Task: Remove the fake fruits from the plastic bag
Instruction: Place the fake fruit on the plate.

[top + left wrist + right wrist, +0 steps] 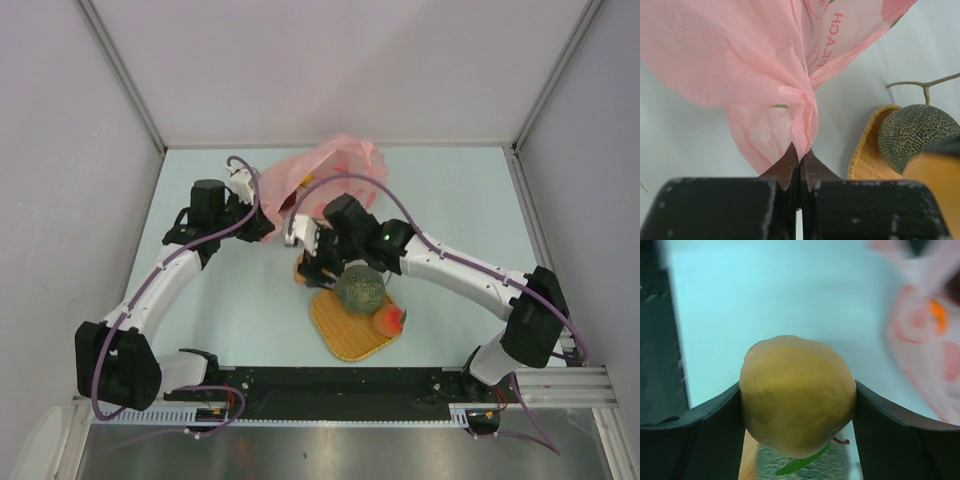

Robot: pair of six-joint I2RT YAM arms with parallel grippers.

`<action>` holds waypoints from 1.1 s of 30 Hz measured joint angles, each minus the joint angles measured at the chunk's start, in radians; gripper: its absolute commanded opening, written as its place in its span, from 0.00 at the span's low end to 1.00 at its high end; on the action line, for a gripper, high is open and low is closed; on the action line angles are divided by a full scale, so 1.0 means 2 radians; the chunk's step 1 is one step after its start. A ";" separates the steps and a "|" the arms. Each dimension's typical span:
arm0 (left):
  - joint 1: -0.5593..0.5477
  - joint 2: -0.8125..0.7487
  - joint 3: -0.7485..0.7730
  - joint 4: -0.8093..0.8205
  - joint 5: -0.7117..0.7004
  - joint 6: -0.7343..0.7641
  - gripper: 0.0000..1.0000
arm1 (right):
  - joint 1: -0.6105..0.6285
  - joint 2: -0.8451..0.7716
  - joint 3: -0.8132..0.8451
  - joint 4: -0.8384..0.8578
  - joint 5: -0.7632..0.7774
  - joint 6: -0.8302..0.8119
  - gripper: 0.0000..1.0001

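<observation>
The pink plastic bag [335, 165] lies at the back of the table, and my left gripper [262, 224] is shut on a gathered fold of it [800, 125]. Seen from the left wrist, the left gripper [800, 152] has its jaws pressed together on the film. My right gripper [312, 262] is shut on a yellow fake fruit [797, 395], one finger on each side of it, and hangs to the left of the green netted melon [362, 289]. A red-orange peach [389, 319] sits beside the melon. An orange shape shows through the blurred bag [938, 312].
The melon [915, 132] and peach rest on a woven orange-tan mat [345, 338] near the front middle. Grey walls close in the table on three sides. The black rail with the arm bases [340, 380] runs along the near edge.
</observation>
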 measured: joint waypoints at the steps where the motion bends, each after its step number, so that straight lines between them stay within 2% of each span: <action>1: 0.000 -0.002 -0.001 0.000 0.001 0.000 0.00 | 0.009 -0.003 -0.007 -0.009 -0.010 -0.011 0.35; 4: 0.000 -0.009 -0.006 0.006 0.002 0.000 0.00 | 0.037 -0.006 -0.023 -0.041 -0.045 -0.051 0.37; 10: 0.000 -0.019 -0.017 0.010 0.009 0.000 0.00 | 0.045 -0.005 -0.027 -0.103 -0.089 -0.136 0.38; 17: 0.000 -0.046 -0.027 0.012 0.009 0.001 0.00 | 0.069 0.013 -0.027 -0.136 -0.115 -0.203 0.41; 24: 0.000 -0.092 -0.058 0.020 0.009 0.001 0.00 | 0.089 0.070 -0.016 -0.162 -0.096 -0.280 0.40; 33: 0.001 -0.106 -0.064 0.023 0.011 0.000 0.00 | 0.102 0.127 0.007 -0.192 -0.006 -0.390 0.43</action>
